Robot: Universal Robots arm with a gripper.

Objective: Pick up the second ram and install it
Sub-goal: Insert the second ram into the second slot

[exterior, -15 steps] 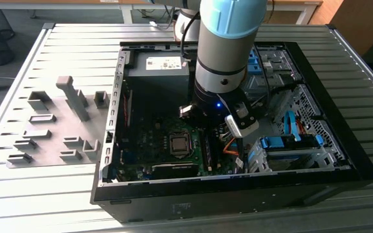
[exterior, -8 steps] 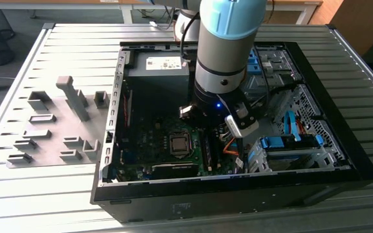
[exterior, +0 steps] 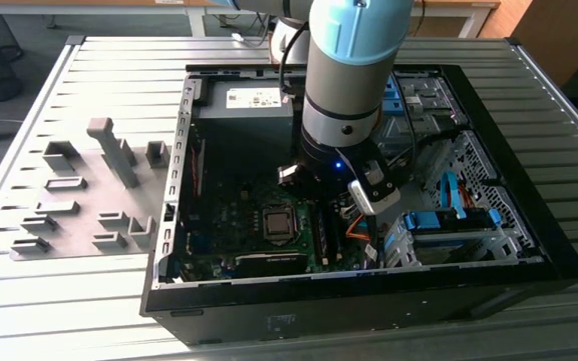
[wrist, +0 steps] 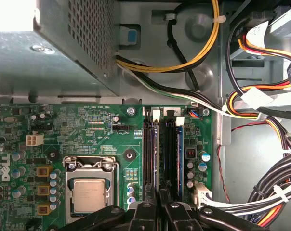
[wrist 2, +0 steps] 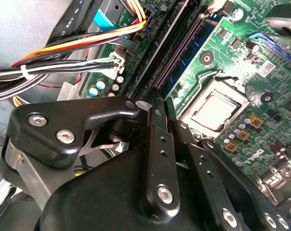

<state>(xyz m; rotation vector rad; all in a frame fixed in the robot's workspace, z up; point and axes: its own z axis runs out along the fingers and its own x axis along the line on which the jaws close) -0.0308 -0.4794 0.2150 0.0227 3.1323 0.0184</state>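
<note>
stage: late, seating judged under way | second ram [wrist: 179,159] is seen edge-on in motherboard [wrist: 87,130] slot beside CPU socket [wrist: 89,190] | gripper [wrist: 160,204] is lowered over slots; jaw is shut; hold cannot be told

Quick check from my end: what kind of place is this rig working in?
Probably a lab or workshop bench for PC assembly. An open computer case lies on a ribbed metal table, gray holder blocks stand beside it, and the arm reaches down over the motherboard.
</note>
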